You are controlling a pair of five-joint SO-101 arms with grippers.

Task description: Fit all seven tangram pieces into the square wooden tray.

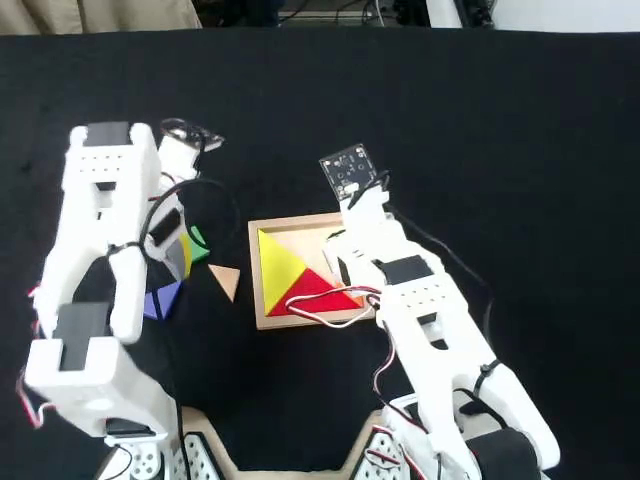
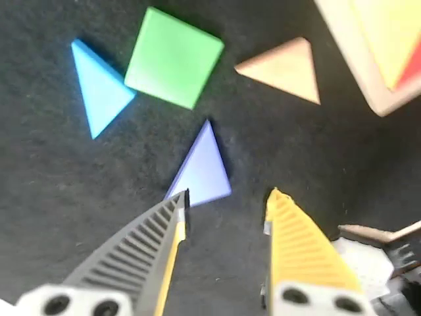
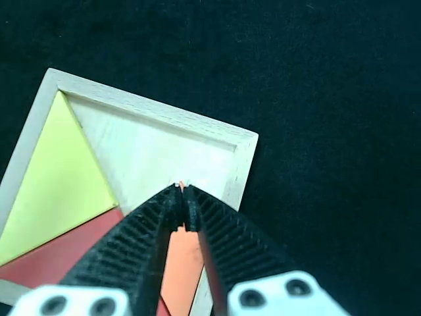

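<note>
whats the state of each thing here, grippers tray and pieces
left gripper: open, near purple triangle
right gripper: shut, empty, over tray
tray: partly filled
yellow triangle: in tray
red triangle: in tray
green square: outside tray
blue triangle: outside tray
peach triangle: outside tray
purple triangle: outside tray

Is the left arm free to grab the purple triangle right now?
Probably yes: the left gripper is open, and the purple triangle lies just ahead of its fingers, clear of the green square.
</note>
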